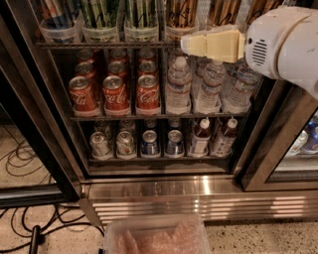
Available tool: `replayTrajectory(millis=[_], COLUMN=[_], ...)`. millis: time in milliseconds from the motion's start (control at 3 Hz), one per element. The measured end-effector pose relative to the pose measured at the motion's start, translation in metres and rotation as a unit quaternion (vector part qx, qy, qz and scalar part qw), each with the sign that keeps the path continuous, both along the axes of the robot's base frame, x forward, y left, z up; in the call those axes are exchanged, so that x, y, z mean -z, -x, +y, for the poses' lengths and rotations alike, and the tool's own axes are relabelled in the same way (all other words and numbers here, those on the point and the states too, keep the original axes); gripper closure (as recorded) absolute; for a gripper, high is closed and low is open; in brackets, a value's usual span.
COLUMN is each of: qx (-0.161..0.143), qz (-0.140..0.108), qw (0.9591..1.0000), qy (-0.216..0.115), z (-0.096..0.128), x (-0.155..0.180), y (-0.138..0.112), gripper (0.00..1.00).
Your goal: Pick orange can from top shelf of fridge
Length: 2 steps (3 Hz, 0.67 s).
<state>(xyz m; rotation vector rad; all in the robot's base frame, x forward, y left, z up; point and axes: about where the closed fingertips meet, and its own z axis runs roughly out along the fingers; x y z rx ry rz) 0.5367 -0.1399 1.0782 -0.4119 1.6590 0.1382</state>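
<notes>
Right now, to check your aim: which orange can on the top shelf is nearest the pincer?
The leftmost orange can, beside the green-striped cans; the pincer ends just below it, the others stand further right.

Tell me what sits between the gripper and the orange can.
In the camera view, only the clear tray on the top shelf separates the gripper from the orange can just above it.

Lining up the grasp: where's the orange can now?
Camera view, top centre: the orange can stands on the top shelf, right of the green cans, just above the gripper.
</notes>
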Motion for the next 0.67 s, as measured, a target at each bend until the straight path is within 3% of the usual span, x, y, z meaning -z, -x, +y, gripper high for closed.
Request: replayTrajectory(millis=[333, 667], qx=[0.004, 0.014], qz=[-0.018, -0.034], qw=[0.9998, 0.9991], qy=[0.009, 0.022], z=[-0.001, -0.006], x=[0.002, 0.006], y=[-0.015, -0.025], gripper=[0.14, 0.34])
